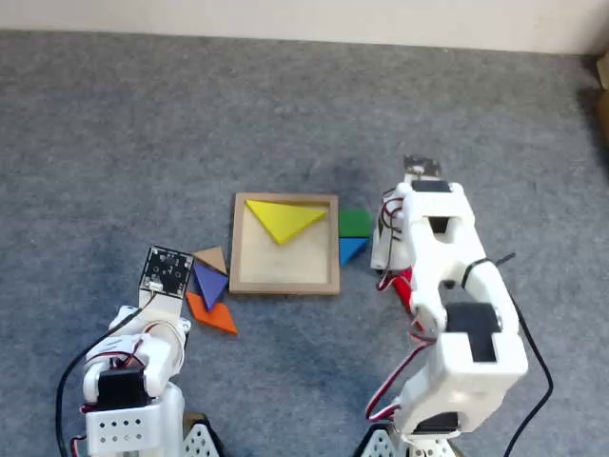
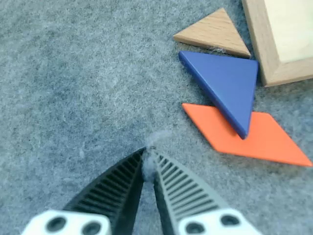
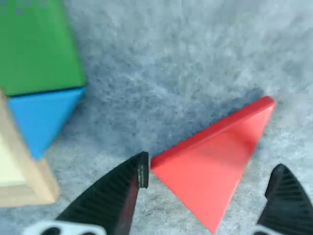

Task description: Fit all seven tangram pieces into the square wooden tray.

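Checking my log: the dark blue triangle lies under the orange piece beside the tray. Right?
No. The left wrist view shows the dark blue triangle lying on top of the orange piece, not under it, beside the tray.

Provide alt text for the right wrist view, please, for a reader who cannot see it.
The right claw stands open on either side of a red triangle lying on grey felt. Beyond it, a green piece and a blue triangle lie beside the wooden tray.

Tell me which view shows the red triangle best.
The right wrist view: the red triangle lies on the grey felt, nearly its whole face showing between the open jaws. The high view gives just a red sliver beside the right arm.
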You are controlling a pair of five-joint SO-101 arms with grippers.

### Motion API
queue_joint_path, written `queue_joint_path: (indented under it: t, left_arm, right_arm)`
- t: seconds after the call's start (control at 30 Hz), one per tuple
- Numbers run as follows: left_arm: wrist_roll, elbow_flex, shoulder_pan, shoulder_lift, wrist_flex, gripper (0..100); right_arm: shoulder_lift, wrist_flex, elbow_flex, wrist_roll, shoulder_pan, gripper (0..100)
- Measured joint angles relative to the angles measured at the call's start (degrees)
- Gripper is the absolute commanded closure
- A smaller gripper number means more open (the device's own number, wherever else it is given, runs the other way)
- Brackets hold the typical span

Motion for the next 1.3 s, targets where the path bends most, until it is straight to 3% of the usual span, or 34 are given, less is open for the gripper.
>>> queue_joint_path:
  t: [0.3,0.47,0.73,0.9,1.3]
  left_arm:
    - [0.0,0.0,0.0,0.0,0.0,99]
    - [0.0,0.0,0.0,0.0,0.0,99]
    - [0.0,0.0,0.0,0.0,0.0,99]
    - [0.0,0.0,0.0,0.0,0.0,99]
    - [0.0,0.0,0.0,0.0,0.0,99]
  right_arm:
    - [1.5,-1.0,-0.1,0.0,0.3,63.6]
    - [1.5,-1.0,-0.1,0.0,0.4,72.5]
    - [1.5,-0.3,-0.3,0.0,0.4,73.2]
    - [0.6,0.4,-0.4,2.5,0.6,78.9]
    - [-6.9,1.0,-0.4,3.6,-0.7,79.3]
